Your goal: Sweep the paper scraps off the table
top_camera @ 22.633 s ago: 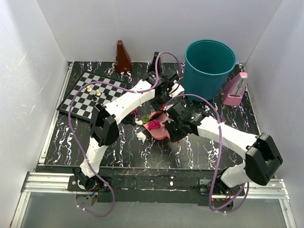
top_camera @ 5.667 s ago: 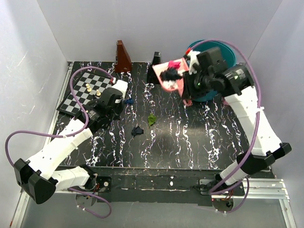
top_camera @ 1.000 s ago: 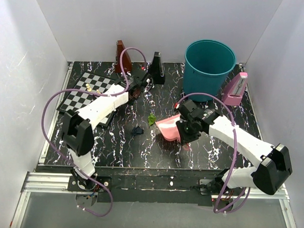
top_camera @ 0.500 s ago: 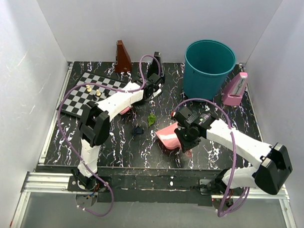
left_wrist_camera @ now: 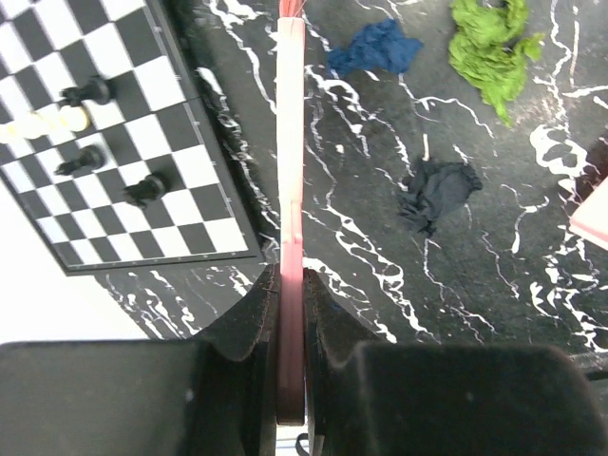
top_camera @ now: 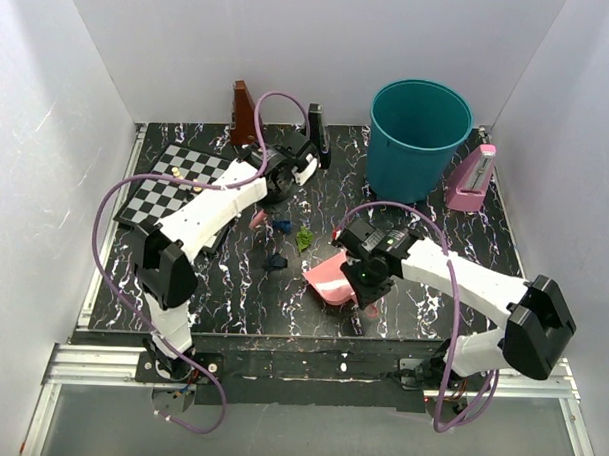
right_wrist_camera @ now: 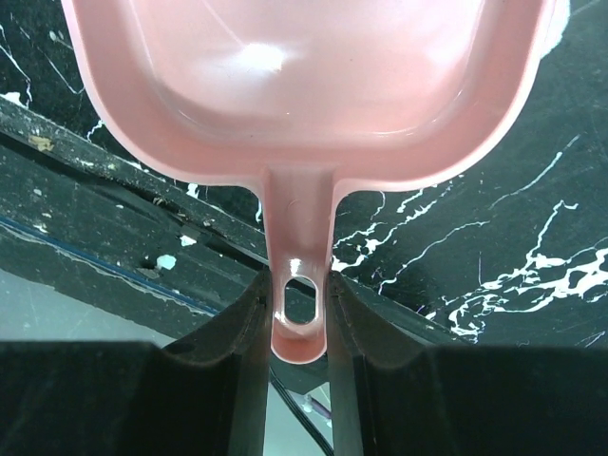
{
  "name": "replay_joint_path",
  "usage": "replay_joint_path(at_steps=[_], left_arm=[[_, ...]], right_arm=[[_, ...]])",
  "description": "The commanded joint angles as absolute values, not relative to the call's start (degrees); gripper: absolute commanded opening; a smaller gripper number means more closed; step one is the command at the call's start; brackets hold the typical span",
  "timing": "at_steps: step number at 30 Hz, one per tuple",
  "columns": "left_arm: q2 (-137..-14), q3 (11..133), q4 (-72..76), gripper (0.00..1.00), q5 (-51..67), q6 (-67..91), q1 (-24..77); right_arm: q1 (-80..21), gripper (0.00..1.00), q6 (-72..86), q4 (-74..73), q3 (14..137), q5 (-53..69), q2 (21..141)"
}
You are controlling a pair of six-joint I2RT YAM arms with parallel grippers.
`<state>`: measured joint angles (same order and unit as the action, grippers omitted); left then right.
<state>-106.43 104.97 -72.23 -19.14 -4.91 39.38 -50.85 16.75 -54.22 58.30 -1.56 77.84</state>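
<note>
Brush [left_wrist_camera: 290, 142] handling is the step in hand: the left jaws are clamping its flat pink handle edge-on, with the brush reaching straight out ahead of them. Three scraps [top_camera: 304, 238] are lying on the surface [left_wrist_camera: 370, 275] to the right of the brush line. A blue scrap [left_wrist_camera: 375, 47] is sitting near the brush tip, a green scrap [left_wrist_camera: 489, 52] farther right, and a dark scrap [left_wrist_camera: 437, 193] nearer the jaws.

To sweep well, I judge the bristles should be touching down on the chessboard [left_wrist_camera: 104, 161] side of the blue scrap. One low stroke rightward should then be gathering all three toward the dustpan [right_wrist_camera: 304, 85] without clipping the board.

The right jaws are pinching the dustpan's handle, and the pan ahead of them is sitting empty. Its lip should be pressing flat, mouth facing the scraps.

The left wrist view is showing the scraps and the chess pieces [left_wrist_camera: 81, 92], but only a corner of the pan. The right wrist view is showing the pan's bare inside and no scraps. The top view is showing both tools with the scraps between them.
</note>
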Motion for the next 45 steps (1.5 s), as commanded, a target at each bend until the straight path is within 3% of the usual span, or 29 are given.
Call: replay_joint_path(at_steps=[1,17,27,45], left_arm=[[-100.46,104.77,-70.58,0.00,-25.40,-5.09,39.46],[-97.47,93.52,-74.45,0.00,-31.46,-0.44,42.45],[-98.43,95.18,-76.90,0.00,-31.29,2.63,42.45],[-102.47,96.94,-78.22,0.00,-12.75,20.73,42.80]], right_arm=[[-53.61,0.01,15.56,-53.79,60.90,-1.32,79.98],[-60.82,0.01,14.85,-56.51,68.55,-0.44,87.45],[-61.35,0.01,21.36,-58.44,78.66,1.15,97.11],[-56.52,0.01,18.37,-58.45,66.28,-3.96,84.82]])
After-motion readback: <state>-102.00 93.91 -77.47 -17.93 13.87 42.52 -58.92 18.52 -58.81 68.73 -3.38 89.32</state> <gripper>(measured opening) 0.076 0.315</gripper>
